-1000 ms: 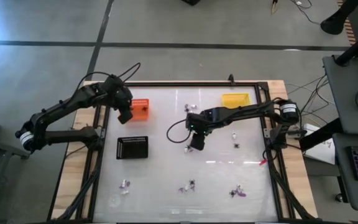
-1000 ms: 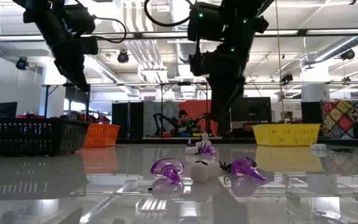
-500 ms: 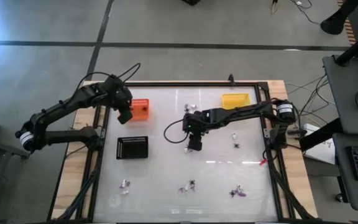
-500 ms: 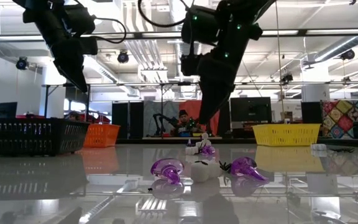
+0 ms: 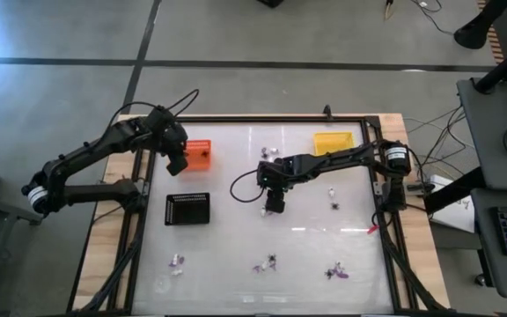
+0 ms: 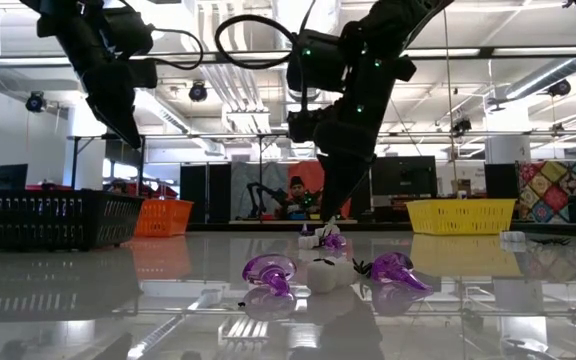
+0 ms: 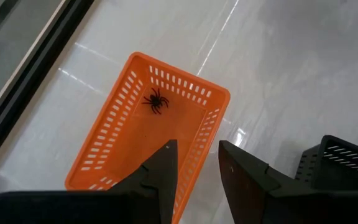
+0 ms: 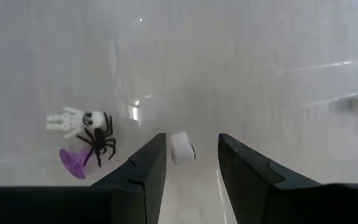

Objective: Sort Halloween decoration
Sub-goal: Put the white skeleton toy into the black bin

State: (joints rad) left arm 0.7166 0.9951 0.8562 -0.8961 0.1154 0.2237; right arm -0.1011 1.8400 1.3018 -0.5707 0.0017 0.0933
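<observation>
Fingers of the right gripper (image 8: pixel 188 177) stood apart over the counter (image 5: pixel 306 220), a small white trinket (image 8: pixel 181 148) lying between their tips, untouched. Nearby lay a skeleton, black spider (image 8: pixel 98 143) and purple piece. Left gripper (image 7: pixel 194 180) hung open above the orange tray (image 7: pixel 98 168) holding one spider (image 7: pixel 156 100)

Scene lit brightly from overhead; ceiling lights (image 6: pixel 199 92) seen in low view. Glossy table (image 5: pixel 236 224) streaked with white glare near orange tray (image 7: pixel 160 130). Trinkets (image 6: pixel 328 270) mirrored in table surface. Arms silhouetted dark. Right wrist view hazy, washed out.
</observation>
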